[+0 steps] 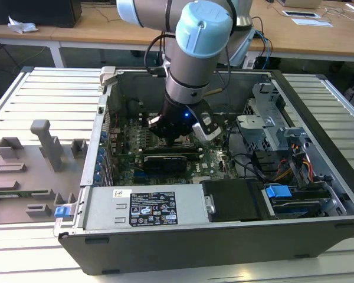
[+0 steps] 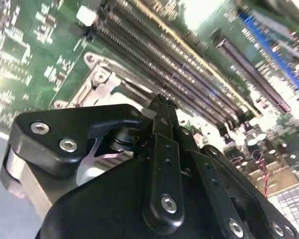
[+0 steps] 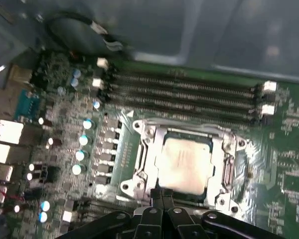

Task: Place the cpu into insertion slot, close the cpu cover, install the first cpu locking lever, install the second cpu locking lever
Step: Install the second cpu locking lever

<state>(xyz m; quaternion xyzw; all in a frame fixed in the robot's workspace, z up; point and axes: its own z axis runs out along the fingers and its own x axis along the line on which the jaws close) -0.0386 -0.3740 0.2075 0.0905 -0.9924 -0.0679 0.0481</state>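
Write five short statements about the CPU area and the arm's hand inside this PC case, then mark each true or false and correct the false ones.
1. The cpu sits in the insertion slot, pale metal top up. True.
2. The hand hovers over the tray of grey fixtures outside the case. False: in the exterior view it is down inside the computer case, over the motherboard, at the socket's edge.
3. The cpu cover frames the chip. True.
4. The long memory slots beside the socket are filled with modules. False: they look empty.
5. The case side panel is on. False: the case lies open.
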